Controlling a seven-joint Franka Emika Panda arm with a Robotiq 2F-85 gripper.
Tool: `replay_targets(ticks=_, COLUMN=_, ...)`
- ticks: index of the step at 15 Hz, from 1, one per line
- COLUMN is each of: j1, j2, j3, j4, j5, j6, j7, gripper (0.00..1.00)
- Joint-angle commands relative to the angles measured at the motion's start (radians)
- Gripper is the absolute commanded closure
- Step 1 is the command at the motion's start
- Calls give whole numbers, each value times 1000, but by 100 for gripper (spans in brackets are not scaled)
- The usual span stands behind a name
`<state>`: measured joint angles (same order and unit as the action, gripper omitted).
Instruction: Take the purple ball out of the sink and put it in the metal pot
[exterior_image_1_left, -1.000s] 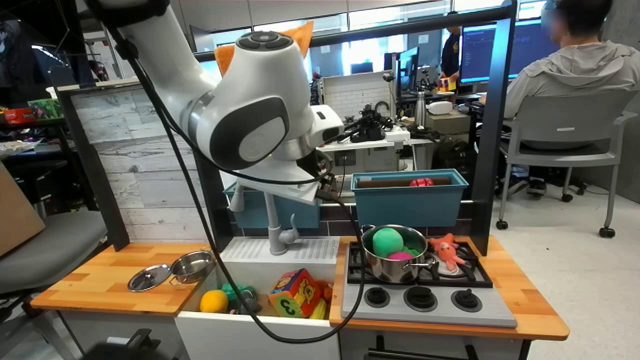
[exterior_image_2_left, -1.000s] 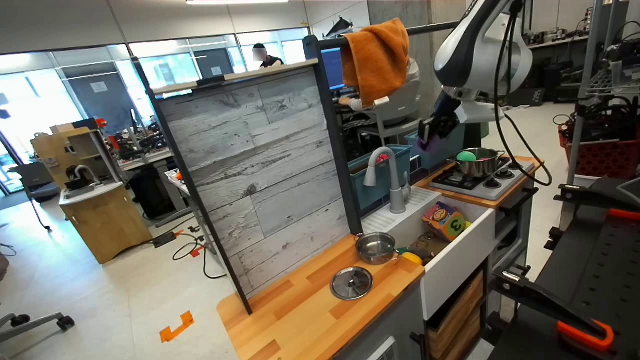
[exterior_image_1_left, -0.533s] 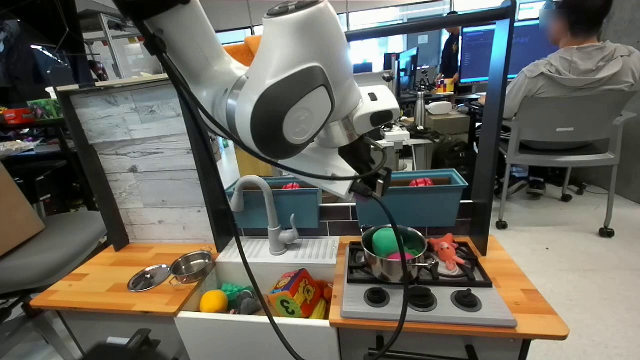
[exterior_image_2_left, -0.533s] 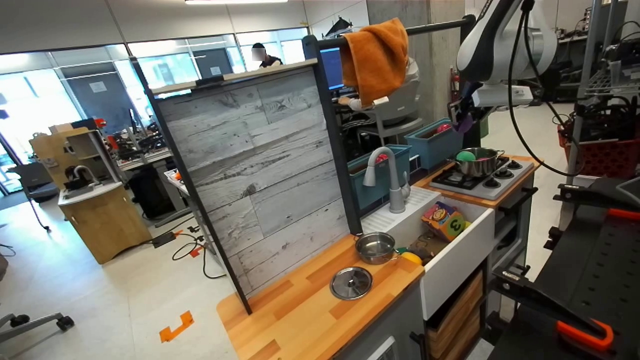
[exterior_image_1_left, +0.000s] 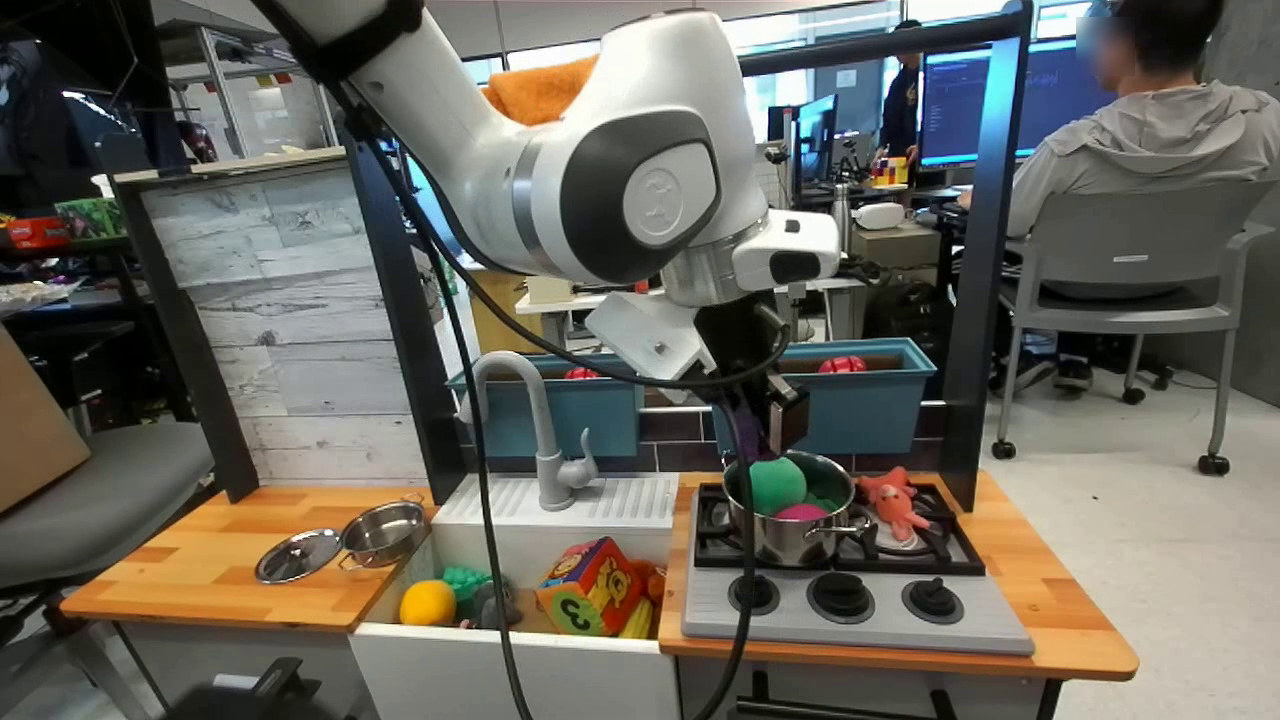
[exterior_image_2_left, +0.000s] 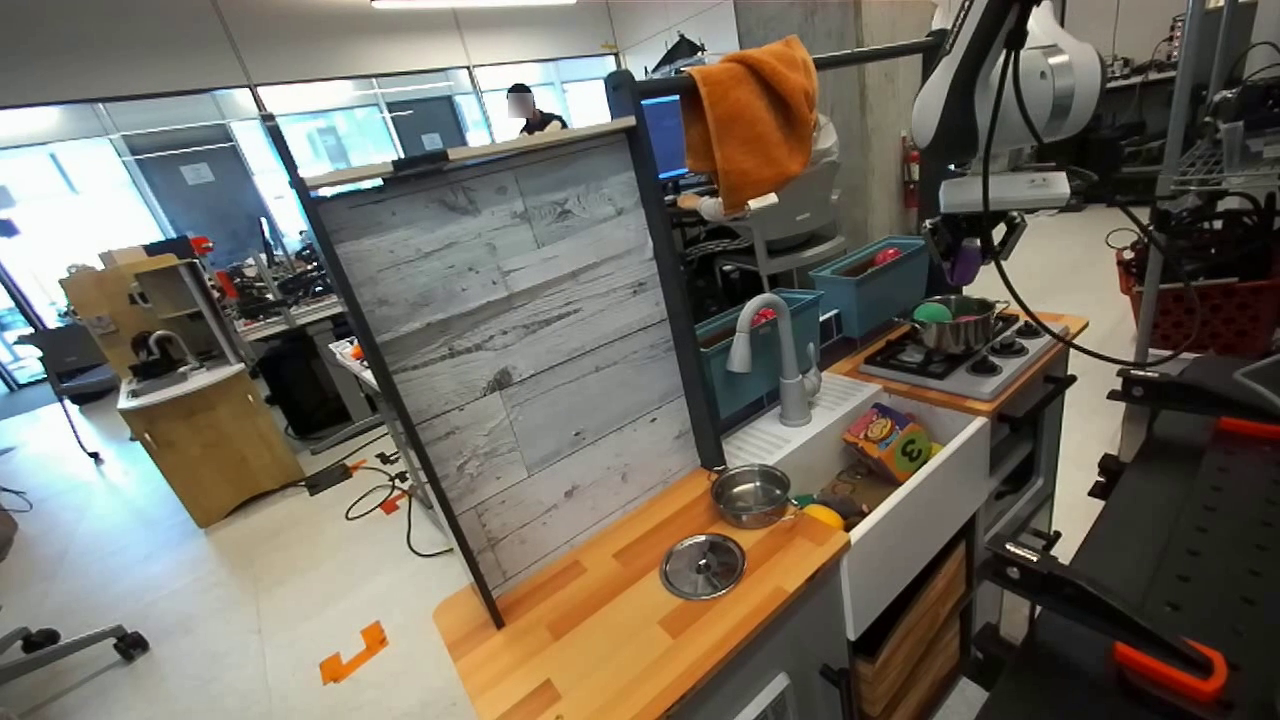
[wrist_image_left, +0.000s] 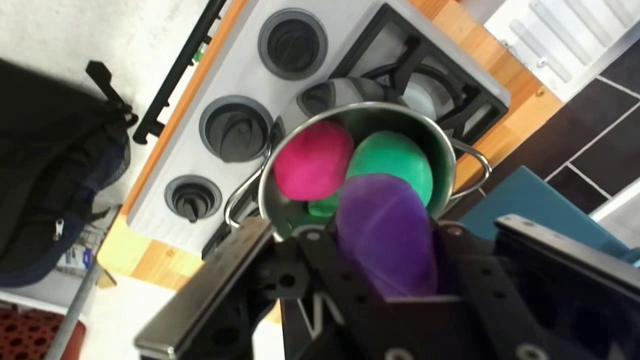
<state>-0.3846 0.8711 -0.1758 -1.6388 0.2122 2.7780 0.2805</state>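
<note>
Stovetop (wrist_image_left: 265, 86) below; held purple ball (wrist_image_left: 385, 232) partly hides metal pot (wrist_image_left: 370, 120).

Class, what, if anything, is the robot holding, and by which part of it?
The black gripper holds the rounded purple ball, apparently pinched at its sides; the exact contact is hidden.

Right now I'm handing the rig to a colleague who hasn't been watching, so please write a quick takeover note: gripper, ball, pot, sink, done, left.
Gripper: shut on the purple ball, held in the air above the metal pot.
Pot: uncovered on the stove; a pink toy and a green ball are inside.
Sink: holds a yellow ball and a printed block, among others.
Done: purple ball grasped and out of the sink.
Left: lower it into the pot and release. In the wrist view it overlaps the pot's edge, so I would probably centre it first.
</note>
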Motion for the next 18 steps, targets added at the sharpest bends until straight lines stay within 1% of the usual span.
replay_targets(ticks=1, j1=-18, j2=109, j3=6, j4=189, j5=68, j6=-145, j7=65, gripper=94)
replay_targets(ticks=6, j1=-43, j2=231, j3=-11, j4=371, j5=99, j6=-240, j7=150, gripper=94)
replay_targets(ticks=11, j1=-68, j2=306, j3=-14, j4=470, j5=98, j6=-309, j7=209, gripper=94)
replay_targets(ticks=12, j1=-82, j2=311, j3=4, j4=485, j5=109, j6=-343, j7=208, gripper=51)
replay_targets(ticks=13, j1=-83, j2=319, j3=4, j4=498, j5=111, j6=-359, j7=217, gripper=48)
replay_targets(ticks=14, j1=-86, j2=325, j3=10, j4=511, j5=115, j6=-371, j7=217, gripper=42)
replay_targets(ticks=17, j1=-88, j2=340, j3=13, j4=549, j5=126, j6=-399, j7=221, gripper=21)
replay_targets(ticks=18, j1=-88, j2=345, j3=13, j4=559, j5=126, j6=-404, j7=224, gripper=12)
